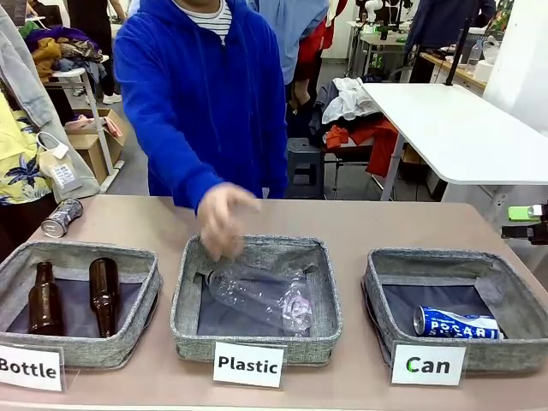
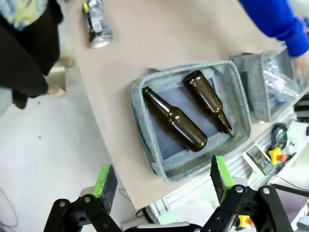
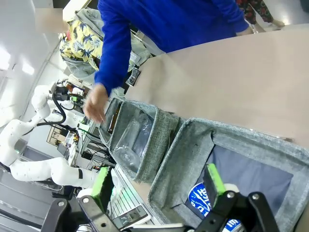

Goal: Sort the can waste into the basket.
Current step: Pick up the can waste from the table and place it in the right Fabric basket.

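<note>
Blue can (image 1: 455, 323): you'll find it lying on its side inside the "Can" basket (image 1: 501, 354), toward the basket's near edge.
Silver can (image 1: 62, 217): on its side on the worktop (image 1: 360, 223) at the far left corner, outside every basket.
Left gripper (image 2: 162, 173): fingers spread wide, holding nothing, high up and off to the side of the "Bottle" basket (image 2: 145, 133) with its two brown glass bottles (image 2: 175, 119).
Right gripper (image 3: 157, 176): fingers spread and empty, hanging over the "Can" basket; you see the blue can beneath one finger.
Person's hand (image 1: 224, 218): blurred, above the far edge of the "Plastic" basket (image 1: 188, 342), which holds a clear plastic bottle (image 1: 261, 295).
</note>
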Available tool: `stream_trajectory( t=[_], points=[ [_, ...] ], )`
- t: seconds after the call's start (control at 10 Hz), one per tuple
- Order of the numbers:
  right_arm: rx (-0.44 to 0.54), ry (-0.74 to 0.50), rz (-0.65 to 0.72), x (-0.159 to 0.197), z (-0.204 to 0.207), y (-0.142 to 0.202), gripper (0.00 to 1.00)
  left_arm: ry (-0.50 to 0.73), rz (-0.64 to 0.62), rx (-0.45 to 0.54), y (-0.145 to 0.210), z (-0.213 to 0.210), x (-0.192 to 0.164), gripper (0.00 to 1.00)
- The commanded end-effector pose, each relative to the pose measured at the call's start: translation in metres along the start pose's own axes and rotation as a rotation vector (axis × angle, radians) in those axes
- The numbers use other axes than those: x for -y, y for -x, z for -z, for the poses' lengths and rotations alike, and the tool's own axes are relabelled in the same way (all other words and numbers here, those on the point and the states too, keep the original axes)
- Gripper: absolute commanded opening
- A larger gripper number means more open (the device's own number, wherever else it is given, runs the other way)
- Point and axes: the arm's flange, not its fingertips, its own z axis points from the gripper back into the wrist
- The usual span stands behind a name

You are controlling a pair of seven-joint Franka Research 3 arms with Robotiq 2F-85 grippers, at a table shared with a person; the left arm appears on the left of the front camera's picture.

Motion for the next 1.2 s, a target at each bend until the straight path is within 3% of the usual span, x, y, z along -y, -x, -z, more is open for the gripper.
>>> stream_trajectory(
  t=[0.0, 0.3, 0.6, 0.7, 1.1],
  points=[
    [0.007, -0.008, -0.025, 0.000, 0.000, 0.000, 1.00, -0.087, 0.027, -0.104, -0.038, 0.011, 0.016, 1.00],
    [0.007, -0.008, -0.025, 0.000, 0.000, 0.000, 1.00, -0.206, 0.041, -0.208, -0.092, 0.061, 0.038, 1.00],
    [0.007, -0.008, -0.025, 0.000, 0.000, 0.000, 1.00, -0.381, 0.086, -0.189, -0.143, 0.121, 0.033, 1.00],
    [0.007, -0.008, -0.025, 0.000, 0.000, 0.000, 1.00, -0.316, 0.167, -0.188, -0.157, 0.147, 0.028, 1.00],
    [0.007, -0.008, -0.025, 0.000, 0.000, 0.000, 1.00, -0.398, 0.042, -0.259, -0.185, 0.214, -0.004, 1.00]
  ],
)
